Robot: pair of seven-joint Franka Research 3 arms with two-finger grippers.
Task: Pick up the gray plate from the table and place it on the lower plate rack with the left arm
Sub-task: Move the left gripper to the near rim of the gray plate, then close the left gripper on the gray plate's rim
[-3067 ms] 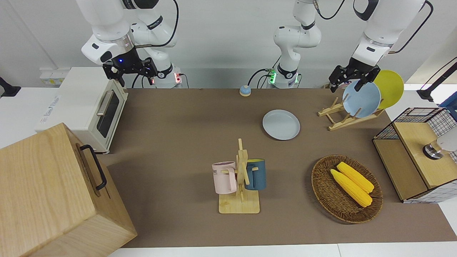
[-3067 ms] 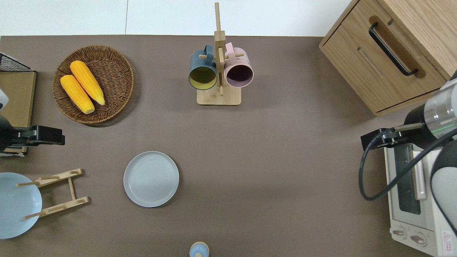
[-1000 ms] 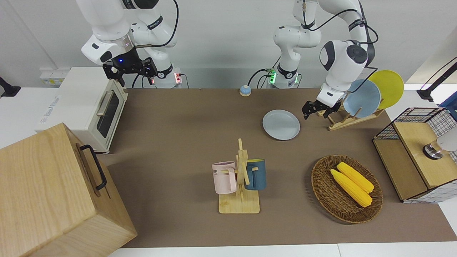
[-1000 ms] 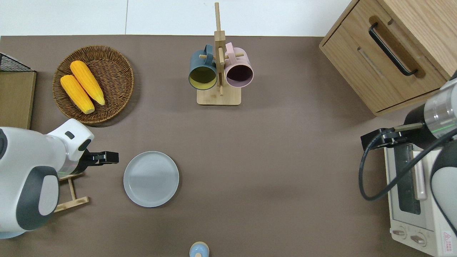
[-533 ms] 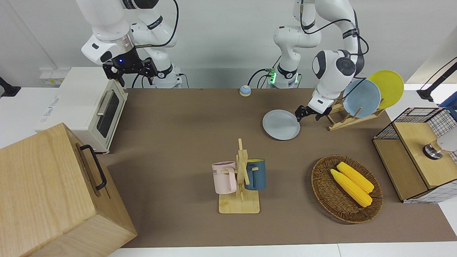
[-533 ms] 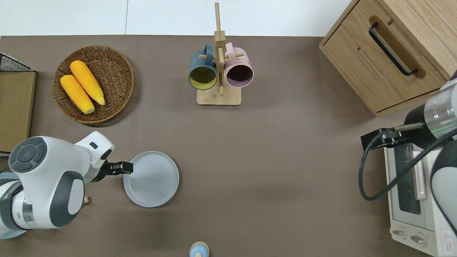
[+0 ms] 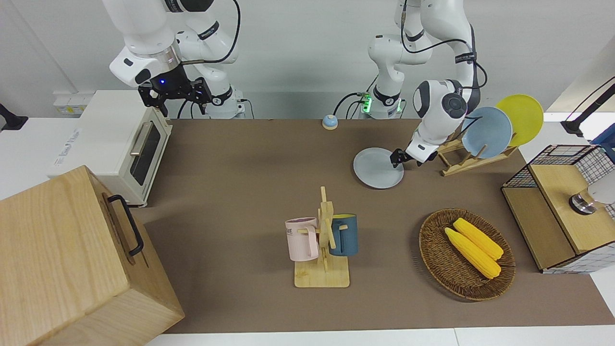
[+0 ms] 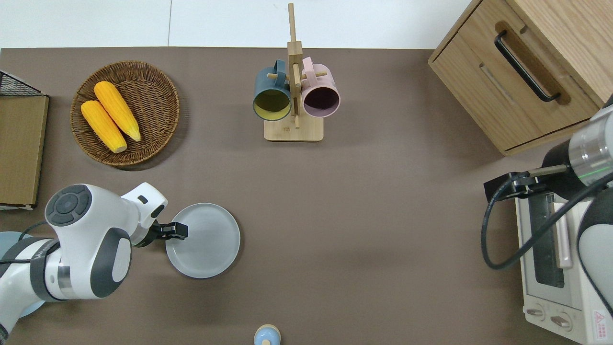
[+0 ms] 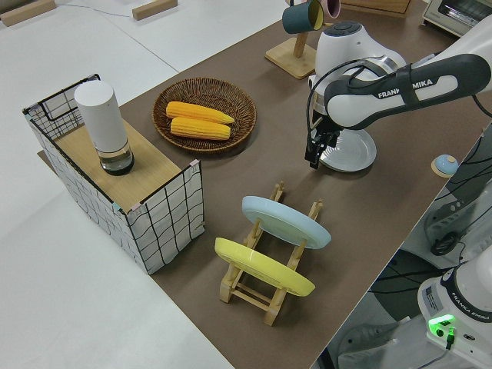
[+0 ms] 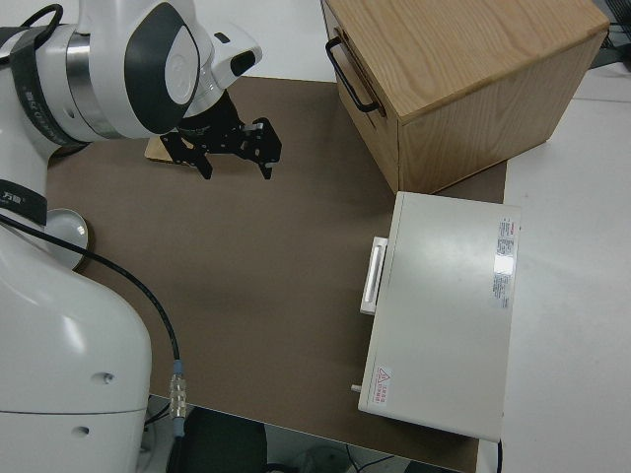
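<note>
Robotics laboratory staged as a mock kitchen: two white arms bolted at a mat-covered table (image 7: 240, 158), with a toaster oven (image 7: 122, 144), mug tree (image 7: 324, 240) and plain white walls.

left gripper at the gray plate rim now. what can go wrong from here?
1. The left gripper meets the gray plate only at its rim, at the left arm's end. The plate lies flat on the table, so a thin pinch may slip or push it.
2. The lower plate rack already holds a sky-blue plate and a yellow plate, so the gray plate may knock the blue one.
</note>
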